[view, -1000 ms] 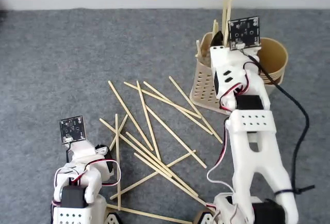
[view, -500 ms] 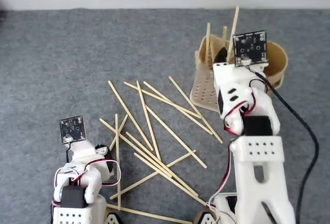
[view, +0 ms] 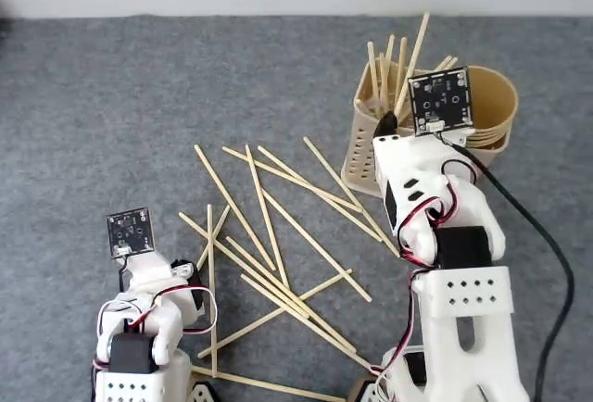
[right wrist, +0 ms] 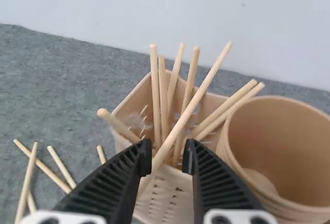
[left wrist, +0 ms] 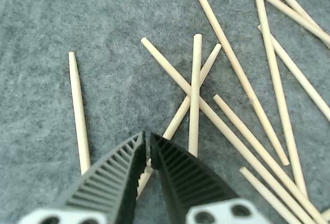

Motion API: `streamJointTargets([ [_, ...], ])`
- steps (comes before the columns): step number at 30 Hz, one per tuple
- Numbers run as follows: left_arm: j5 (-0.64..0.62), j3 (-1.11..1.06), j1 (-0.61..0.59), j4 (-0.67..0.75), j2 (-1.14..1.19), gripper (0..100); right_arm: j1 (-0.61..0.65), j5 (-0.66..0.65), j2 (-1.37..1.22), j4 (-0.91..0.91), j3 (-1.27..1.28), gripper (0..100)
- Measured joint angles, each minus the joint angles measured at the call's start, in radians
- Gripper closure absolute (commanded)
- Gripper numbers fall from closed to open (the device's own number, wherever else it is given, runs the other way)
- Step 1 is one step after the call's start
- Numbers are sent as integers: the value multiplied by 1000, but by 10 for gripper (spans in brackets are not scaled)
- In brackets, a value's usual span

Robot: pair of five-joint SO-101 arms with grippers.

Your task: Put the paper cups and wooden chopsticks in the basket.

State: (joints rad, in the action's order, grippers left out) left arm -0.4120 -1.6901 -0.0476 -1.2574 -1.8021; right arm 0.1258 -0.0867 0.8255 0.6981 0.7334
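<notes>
Right gripper [right wrist: 167, 145] — jaws narrowly parted, gripping nothing — is hovering at the basket [right wrist: 164, 198], with a leaning chopstick [right wrist: 198, 95] passing between its tips and the paper cups [right wrist: 268, 146] just beyond, where a skewed retreat may be catching that stick and flicking it out.

My table [view: 130, 96] is covered in grey felt-like matting. The basket [view: 359, 157] stands on it. Loose wooden chopsticks [view: 278, 235] lie criss-crossed beside the basket. Nested paper cups [view: 491, 110] rest in the basket's opposite side.
</notes>
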Motion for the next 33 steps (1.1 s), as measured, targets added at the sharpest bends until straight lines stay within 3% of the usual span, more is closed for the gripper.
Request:
streamJointTargets([
  [10, 0, 0, 0, 0, 0, 986, 2, 141, 0, 69, 0, 889],
  [14, 0, 0, 0, 0, 0, 986, 9, 167, 0, 100, 0, 986],
  [22, 0, 0, 0, 0, 0, 986, 23, 169, 0, 112, -2, 990],
  [33, 0, 0, 0, 0, 0, 986, 31, 78, 218, 356, -2, 990],
])
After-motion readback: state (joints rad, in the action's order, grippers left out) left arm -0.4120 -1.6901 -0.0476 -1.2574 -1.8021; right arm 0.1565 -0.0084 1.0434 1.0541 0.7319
